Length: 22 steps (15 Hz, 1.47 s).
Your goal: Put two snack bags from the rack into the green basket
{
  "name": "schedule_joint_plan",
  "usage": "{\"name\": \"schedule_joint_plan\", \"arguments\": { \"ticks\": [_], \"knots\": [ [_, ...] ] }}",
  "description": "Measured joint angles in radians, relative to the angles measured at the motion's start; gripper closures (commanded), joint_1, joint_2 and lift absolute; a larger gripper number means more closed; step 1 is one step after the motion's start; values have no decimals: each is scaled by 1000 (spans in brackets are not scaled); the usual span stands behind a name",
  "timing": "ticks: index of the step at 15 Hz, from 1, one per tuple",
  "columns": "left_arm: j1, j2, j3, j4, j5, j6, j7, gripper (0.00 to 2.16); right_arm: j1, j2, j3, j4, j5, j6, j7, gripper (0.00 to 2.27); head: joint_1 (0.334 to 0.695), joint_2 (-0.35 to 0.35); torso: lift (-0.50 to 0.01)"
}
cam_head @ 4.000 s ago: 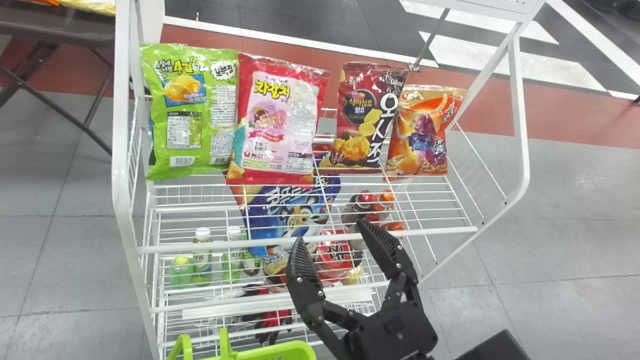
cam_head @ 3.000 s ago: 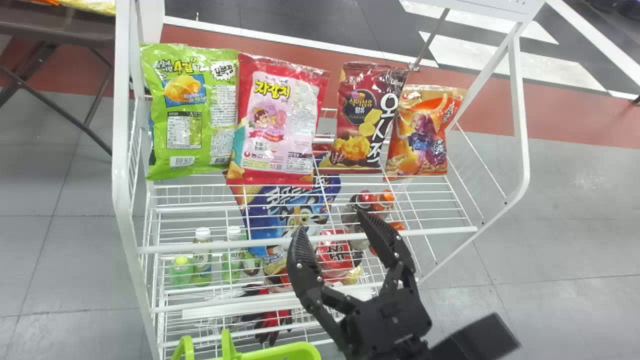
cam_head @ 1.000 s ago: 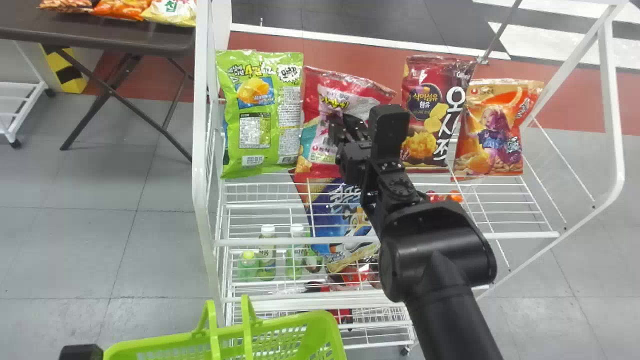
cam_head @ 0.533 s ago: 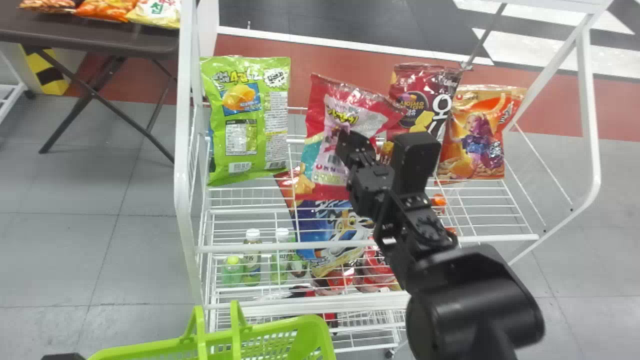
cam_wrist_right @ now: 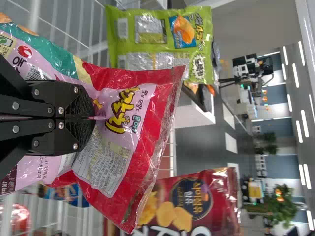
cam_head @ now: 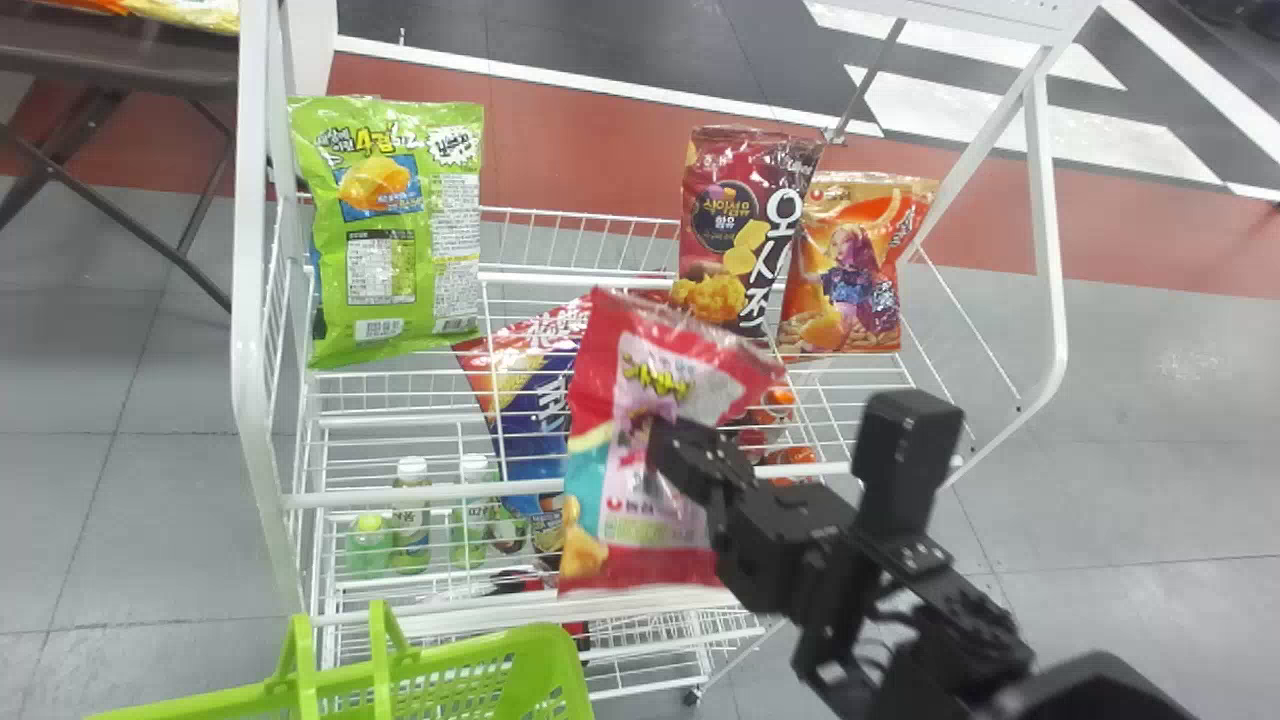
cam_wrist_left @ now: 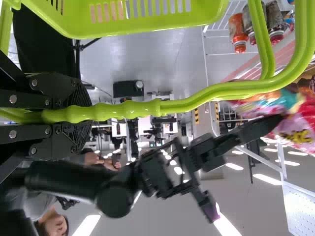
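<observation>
Right gripper (cam_wrist_right: pixel 92 118) is pinching the snack bag (cam_head: pixel 645 525) by the front edge of the rack (cam_head: pixel 380 497), and the left gripper (cam_wrist_left: pixel 89 115) is clasping the green basket's (cam_head: pixel 470 648) handle (cam_wrist_left: pixel 189 104); bag transfer is seemingly underway, next calling for lowering it past the basket's rim

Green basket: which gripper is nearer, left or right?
Left. The left gripper is clamped round the handle of the basket; the right gripper is clear of it, off to its right by the rack, pinching the red-and-pink bag.
</observation>
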Motion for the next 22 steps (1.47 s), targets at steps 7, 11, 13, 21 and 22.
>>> {"name": "schedule_joint_plan", "arguments": {
  "ticks": [7, 11, 13, 21, 22],
  "knots": [
    [-7, -11, -36, 44, -14, 0, -1, 1474, 134, 17, -17, -75, -194, 345, 76, 2219, 695, -350, -6],
    [-4, -16, -46, 29, -14, 0, 2, 1474, 142, 13, 126, -27, -174, 435, 91, 2219, 695, -304, -6],
    [-6, -16, -50, 17, -14, 0, 5, 1474, 134, 9, 176, 14, -155, 437, 88, 2216, 695, -256, -6],
    [-29, -16, -41, 3, -15, 0, 19, 1474, 46, -2, 185, 88, -117, 462, 12, 46, 695, -281, -6],
    [-34, -16, -41, 3, -15, 0, 23, 1474, 39, -3, 172, 77, -124, 475, 12, 46, 695, -286, -6]
  ]
}}
